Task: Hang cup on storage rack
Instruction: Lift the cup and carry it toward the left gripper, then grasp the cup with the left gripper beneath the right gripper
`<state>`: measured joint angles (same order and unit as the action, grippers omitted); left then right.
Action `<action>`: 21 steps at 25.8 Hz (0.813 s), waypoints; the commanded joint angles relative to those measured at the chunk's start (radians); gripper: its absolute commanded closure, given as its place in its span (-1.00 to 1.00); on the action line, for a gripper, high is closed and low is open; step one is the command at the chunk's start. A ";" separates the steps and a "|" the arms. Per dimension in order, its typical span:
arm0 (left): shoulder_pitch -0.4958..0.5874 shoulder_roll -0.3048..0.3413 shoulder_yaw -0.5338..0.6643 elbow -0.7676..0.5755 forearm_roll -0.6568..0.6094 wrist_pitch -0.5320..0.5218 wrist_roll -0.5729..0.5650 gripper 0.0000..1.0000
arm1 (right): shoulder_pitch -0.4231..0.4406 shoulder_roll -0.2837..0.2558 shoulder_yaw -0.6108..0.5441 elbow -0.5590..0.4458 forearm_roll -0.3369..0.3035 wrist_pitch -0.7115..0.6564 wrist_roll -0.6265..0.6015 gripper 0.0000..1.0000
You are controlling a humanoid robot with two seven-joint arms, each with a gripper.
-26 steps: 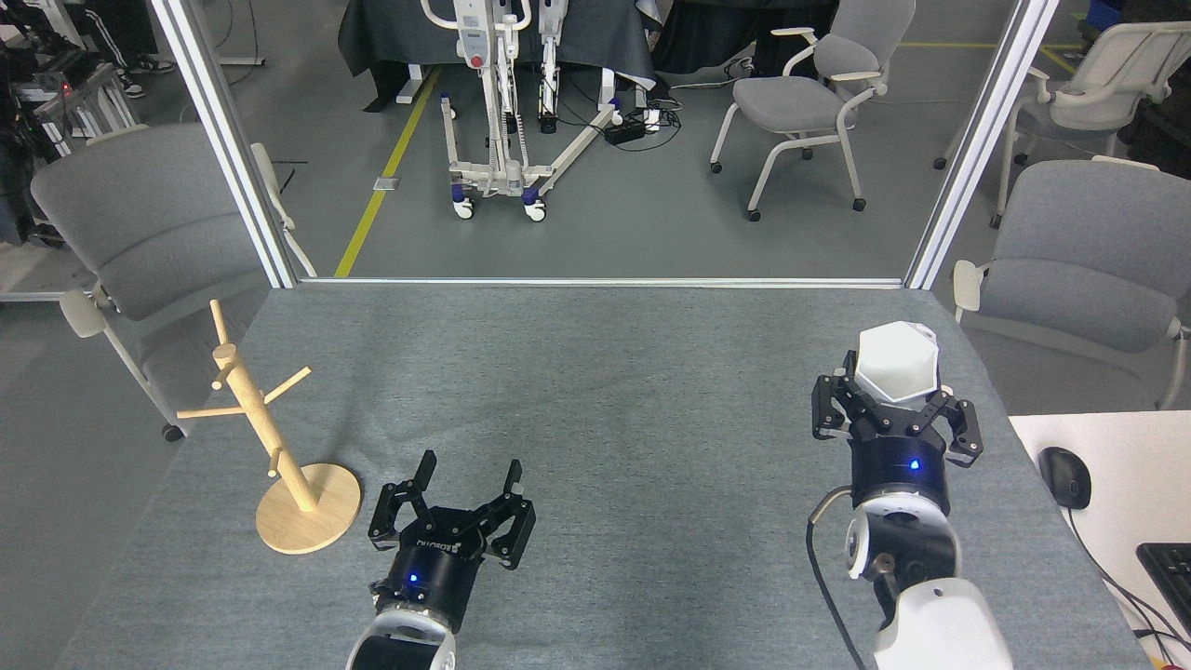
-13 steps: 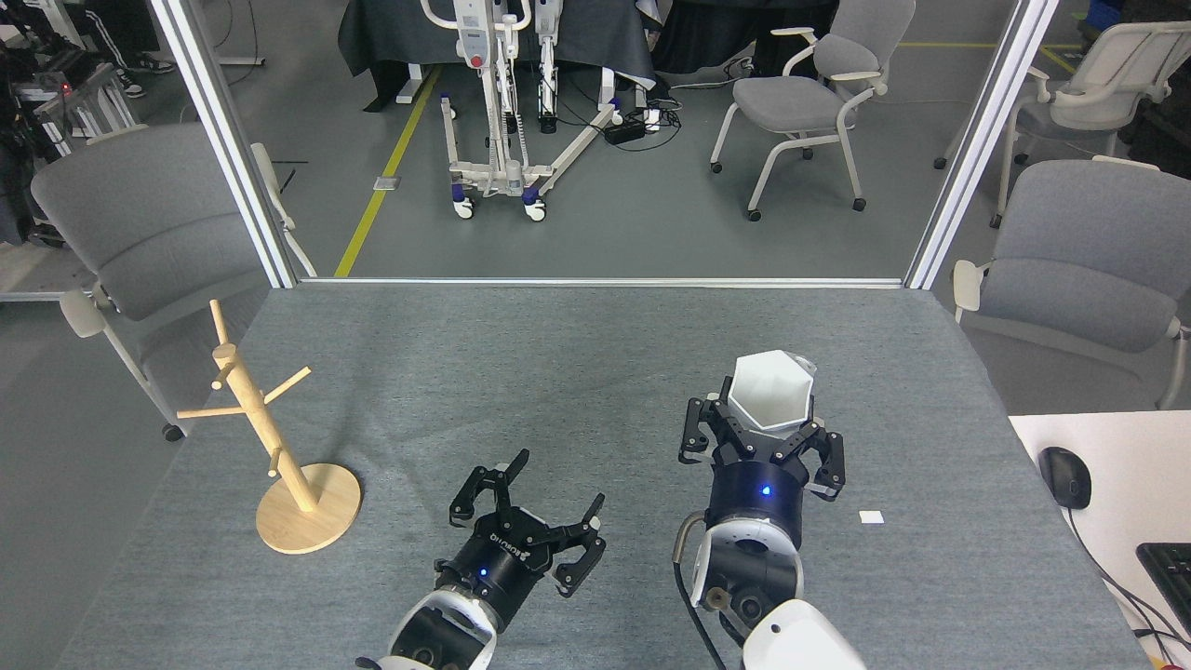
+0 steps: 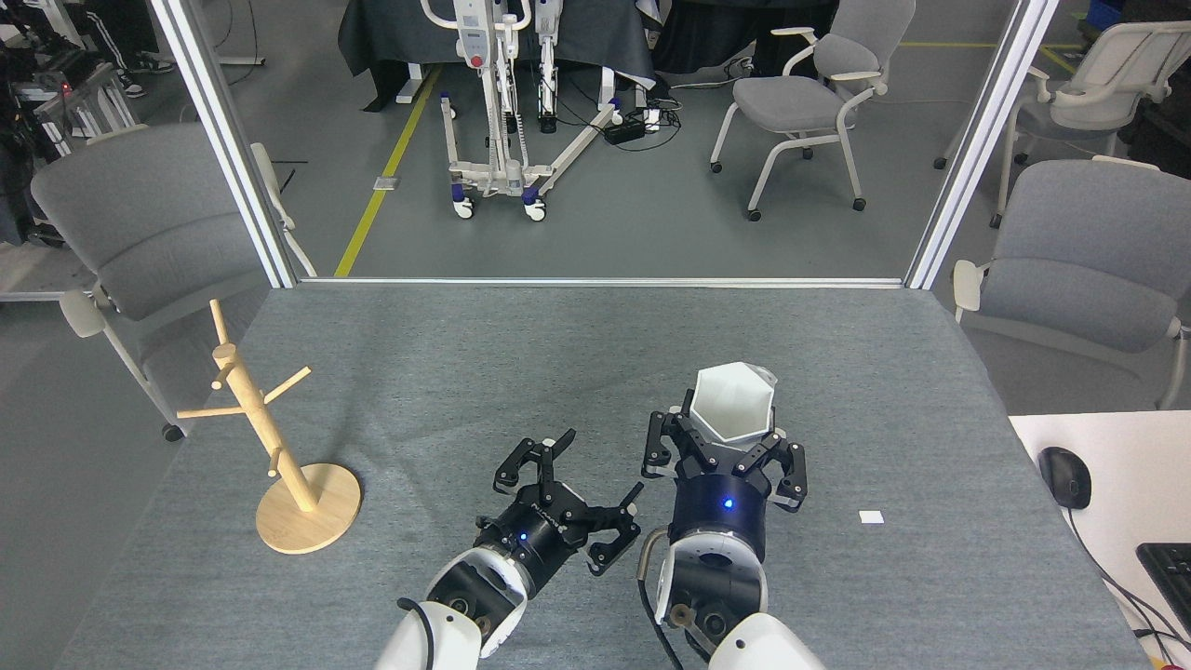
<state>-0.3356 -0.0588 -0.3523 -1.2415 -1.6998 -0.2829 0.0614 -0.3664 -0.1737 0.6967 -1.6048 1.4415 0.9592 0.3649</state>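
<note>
My right gripper (image 3: 730,430) is shut on the white faceted cup (image 3: 734,401), held above the table near its middle with the hexagonal rim facing me. Just to its left, my left gripper (image 3: 595,463) stands open and empty, its fingers pointing toward the cup. The wooden storage rack (image 3: 265,428), an upright pole with angled pegs on a round base, stands at the table's left edge, well apart from both grippers. No cup hangs on its pegs.
The grey felt table (image 3: 521,363) ends at a metal frame (image 3: 595,281) at the back. A small white tag (image 3: 871,517) lies to the right of my right arm. A white side desk with a mouse (image 3: 1064,476) stands at far right. Grey chairs flank the table.
My right gripper has carried the cup leftward from the table's right side to near the middle. My left gripper has moved right, away from the rack and toward the cup.
</note>
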 commanded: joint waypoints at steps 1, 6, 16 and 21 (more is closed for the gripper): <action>-0.010 -0.004 -0.008 0.004 0.000 -0.050 -0.005 -0.98 | -0.002 0.007 0.006 0.006 -0.001 -0.002 0.000 0.33; -0.056 -0.042 -0.008 0.065 0.000 -0.076 -0.006 -0.98 | -0.006 0.011 0.006 0.008 0.000 -0.004 0.000 0.32; -0.112 -0.079 -0.008 0.099 0.012 -0.151 -0.008 -0.99 | -0.005 0.013 0.006 0.014 0.000 -0.010 0.000 0.32; -0.115 -0.081 -0.031 0.123 0.017 -0.156 -0.011 -0.99 | -0.002 0.013 0.006 0.016 -0.003 -0.013 0.000 0.32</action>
<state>-0.4463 -0.1383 -0.3705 -1.1340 -1.6856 -0.4356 0.0515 -0.3709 -0.1611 0.7026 -1.5902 1.4401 0.9475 0.3703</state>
